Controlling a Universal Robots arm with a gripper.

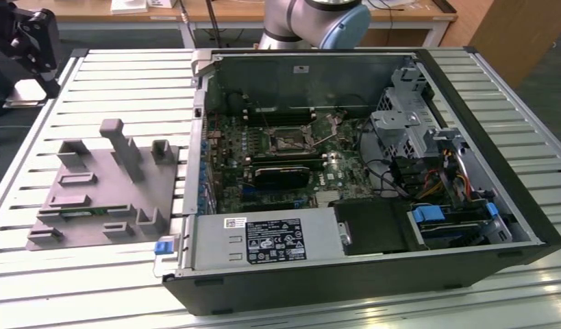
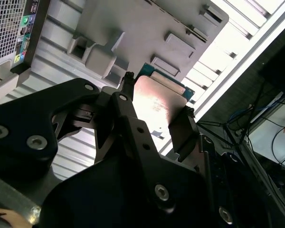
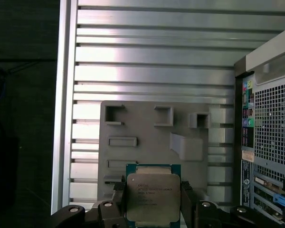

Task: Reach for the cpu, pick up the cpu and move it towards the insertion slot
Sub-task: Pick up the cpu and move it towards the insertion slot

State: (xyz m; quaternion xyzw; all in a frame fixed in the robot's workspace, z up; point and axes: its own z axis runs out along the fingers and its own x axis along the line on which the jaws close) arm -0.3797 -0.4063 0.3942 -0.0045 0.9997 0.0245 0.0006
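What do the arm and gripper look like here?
Arm: silver-grey rounded joints with a light-blue cap. Gripper: matte black, angular plates held by silver screws. Two slim black fingers, one with small holes along it.

The cpu (image 3: 152, 190) is up off the desk, pinched at two opposite edges by the black jaws of the gripper (image 3: 153, 196). It's a flat square chip with a silvery metal lid and a thin green rim, faint print across it. The second wrist view catches its pale face (image 2: 154, 107) glinting. The insertion slot (image 1: 288, 140) sits flat on the board inside the open case: a square silver frame with a dark centre.
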